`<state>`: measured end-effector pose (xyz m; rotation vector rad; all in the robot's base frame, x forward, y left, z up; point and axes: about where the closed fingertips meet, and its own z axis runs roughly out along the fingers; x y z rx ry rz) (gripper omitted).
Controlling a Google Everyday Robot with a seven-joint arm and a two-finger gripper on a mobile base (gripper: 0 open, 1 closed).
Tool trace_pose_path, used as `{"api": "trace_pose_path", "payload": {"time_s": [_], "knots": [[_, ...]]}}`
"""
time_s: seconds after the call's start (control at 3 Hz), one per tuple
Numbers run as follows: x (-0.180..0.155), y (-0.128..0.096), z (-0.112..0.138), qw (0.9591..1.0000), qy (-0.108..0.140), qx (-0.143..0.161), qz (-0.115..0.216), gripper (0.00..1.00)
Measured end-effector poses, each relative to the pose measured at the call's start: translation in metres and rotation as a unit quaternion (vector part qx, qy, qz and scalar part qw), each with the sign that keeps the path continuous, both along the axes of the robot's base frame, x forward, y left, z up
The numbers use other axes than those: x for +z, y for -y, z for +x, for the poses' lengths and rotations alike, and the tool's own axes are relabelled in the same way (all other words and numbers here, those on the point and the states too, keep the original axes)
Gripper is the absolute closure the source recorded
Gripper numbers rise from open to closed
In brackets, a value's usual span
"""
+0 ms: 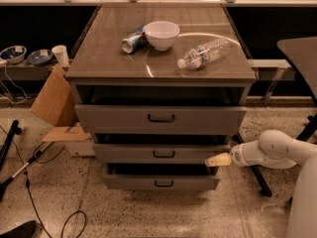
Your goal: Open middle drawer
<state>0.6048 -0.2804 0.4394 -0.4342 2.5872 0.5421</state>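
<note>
- Your tool (218, 159) hung at the right end of the middle drawer (124, 153), second in the stack; clenched or released, you couldn't tell.
- Its handle (163, 154) sat well left, so an edge pull risked slipping off or skewing it.

Arm (270, 152) was smooth white, built of rounded, bulbous shells that narrowed toward the wrist. Claw (218, 160) was small, tapered and pale cream-yellow; it sat at the right end of the middle drawer (163, 153) front. Body panel (303, 207) at lower right was broad, plain white.
</note>
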Motion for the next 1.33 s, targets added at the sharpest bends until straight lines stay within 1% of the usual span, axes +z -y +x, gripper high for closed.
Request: {"api": "trace_pose_path", "payload": {"time_s": [0.67, 1.0, 1.33], "knots": [[0.0, -0.01, 0.019, 0.9997, 0.022, -0.002, 0.009, 0.0], [0.001, -0.015, 0.028, 0.9991, 0.038, 0.002, 0.02, 0.0], [-0.002, -0.018, 0.03, 0.9981, 0.05, 0.018, 0.033, 0.0]]}}
